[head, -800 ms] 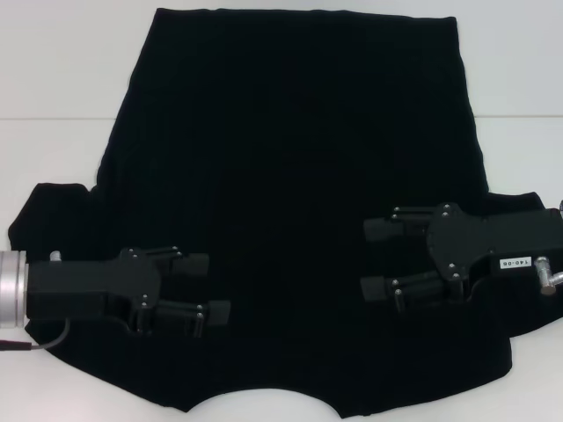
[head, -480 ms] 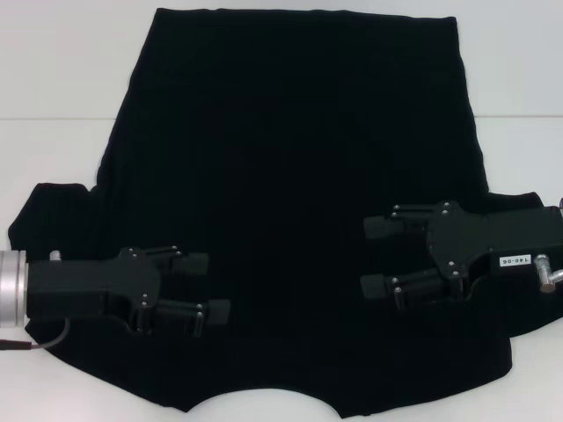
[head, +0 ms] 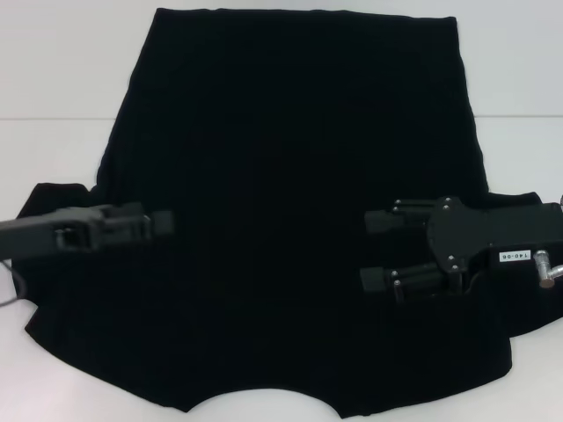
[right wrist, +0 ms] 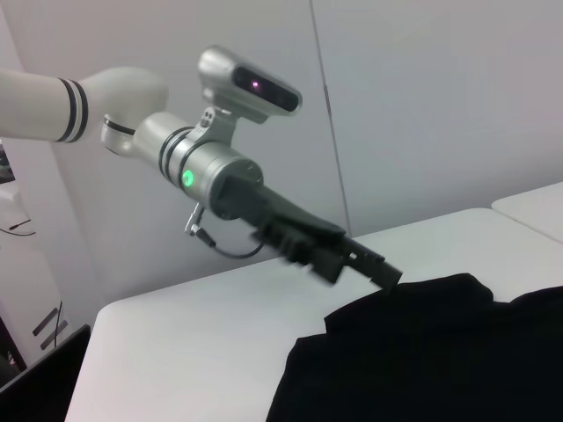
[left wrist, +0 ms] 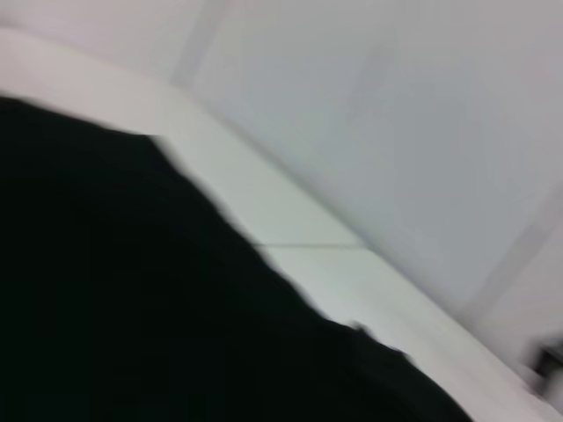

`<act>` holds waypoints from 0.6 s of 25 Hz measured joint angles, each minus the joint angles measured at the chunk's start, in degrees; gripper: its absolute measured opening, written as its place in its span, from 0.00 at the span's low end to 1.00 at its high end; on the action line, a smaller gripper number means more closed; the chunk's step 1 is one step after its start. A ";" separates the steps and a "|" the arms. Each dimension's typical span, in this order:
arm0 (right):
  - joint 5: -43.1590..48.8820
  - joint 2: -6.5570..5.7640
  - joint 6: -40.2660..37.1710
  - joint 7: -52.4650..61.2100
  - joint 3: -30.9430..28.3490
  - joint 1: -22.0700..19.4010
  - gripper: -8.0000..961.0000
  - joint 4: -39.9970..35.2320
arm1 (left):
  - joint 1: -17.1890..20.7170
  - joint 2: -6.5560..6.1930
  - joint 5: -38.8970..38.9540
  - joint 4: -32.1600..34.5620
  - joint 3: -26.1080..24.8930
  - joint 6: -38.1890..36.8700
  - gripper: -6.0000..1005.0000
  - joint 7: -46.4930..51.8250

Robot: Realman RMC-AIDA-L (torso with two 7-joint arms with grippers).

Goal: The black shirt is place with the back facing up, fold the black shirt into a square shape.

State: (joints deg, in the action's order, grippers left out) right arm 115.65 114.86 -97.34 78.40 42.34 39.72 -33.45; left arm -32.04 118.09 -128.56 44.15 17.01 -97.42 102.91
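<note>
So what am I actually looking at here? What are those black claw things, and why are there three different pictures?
It's a two-armed robot meant to fold the black shirt, spread flat on a white table. The claws are its grippers, its hands.

The overhead picture comes from a camera on its head. The left gripper reaches in over the shirt's left sleeve, turned edge-on, so I can't tell if it's open. The right gripper is over the right side with its fingers apart. Neither holds anything.

The other two pictures come from cameras on the wrists. The left one shows shirt, table and the wall behind. The right one looks across at the left arm, its tip well above the shirt's edge.
</note>
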 joint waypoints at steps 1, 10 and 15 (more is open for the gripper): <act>-0.01 0.00 0.04 0.00 -0.02 0.00 0.95 0.02 | 0.18 -0.20 -0.43 0.71 -0.48 1.54 0.94 2.66; -0.07 0.48 1.58 -0.05 -0.08 0.76 0.95 0.06 | 2.44 -0.55 -7.22 9.06 -3.32 10.42 0.94 19.68; -0.08 0.73 2.40 -0.24 -0.06 1.15 0.95 0.06 | 2.56 -0.86 -15.21 12.12 -5.37 11.61 0.94 26.50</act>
State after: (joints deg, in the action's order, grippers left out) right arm 115.57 115.59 -94.94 78.16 42.28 40.87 -33.39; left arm -29.49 117.23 -143.77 56.27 11.64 -85.81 129.41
